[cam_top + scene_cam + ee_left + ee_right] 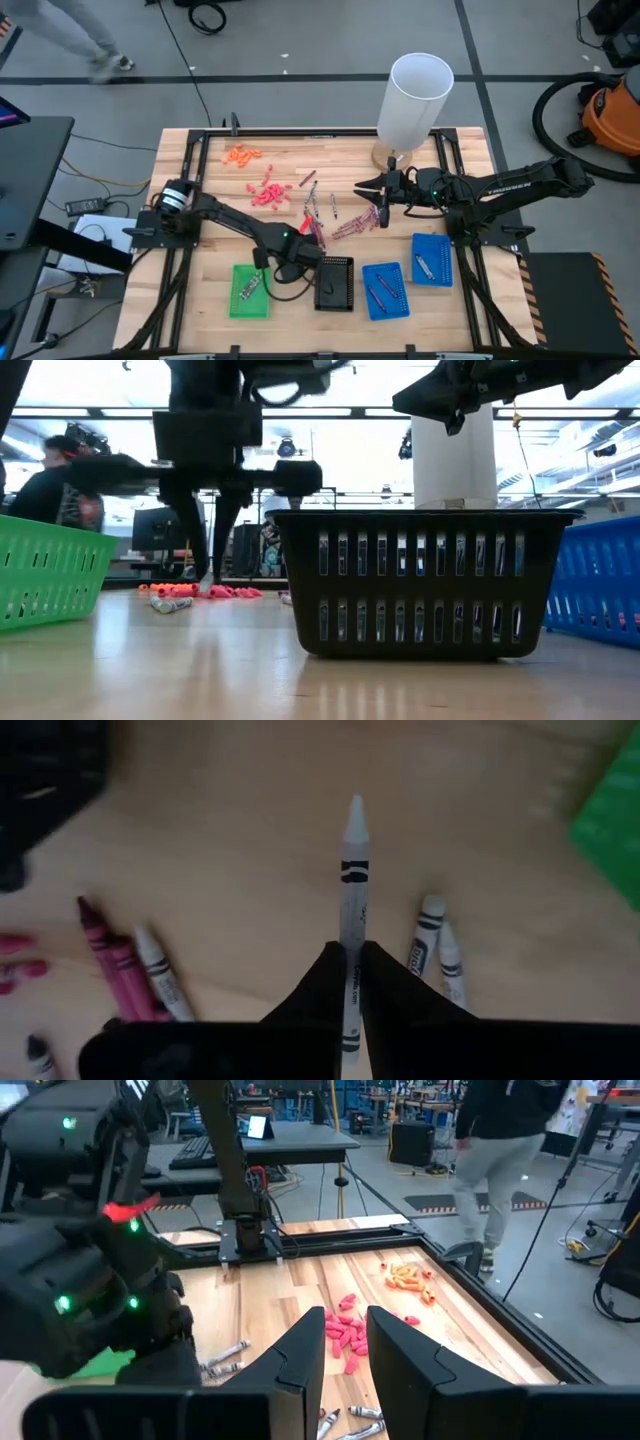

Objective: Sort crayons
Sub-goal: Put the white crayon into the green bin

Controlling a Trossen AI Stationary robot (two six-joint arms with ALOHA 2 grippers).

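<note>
My left gripper (300,252) hangs over the table between the green tray (250,292) and the black tray (335,284), shut on a silvery-grey crayon (354,870). More crayons lie loose on the wood: silvery-grey ones (320,205), maroon ones (350,228), pinkish-red ones (268,192) and orange ones (242,153). In the left wrist view, grey crayons (432,935) and maroon ones (105,950) lie below the held one. My right gripper (345,1335) waits open and level above the table's far right part, with nothing between its fingers. My left gripper pinches the silvery-grey crayon's wrapped shaft (352,935) between its two fingers, which come from above and point down. The crayon runs through the gap between the fingers, and its pointed tip (355,810) sticks out past them. It appears lifted clear of the wood.
Two blue trays (385,292) (432,260) holding crayons stand right of the black tray. The green tray also holds some. A tall white cylinder (415,100) stands at the far edge behind my right gripper. A person (500,1140) walks in the room beyond the table.
</note>
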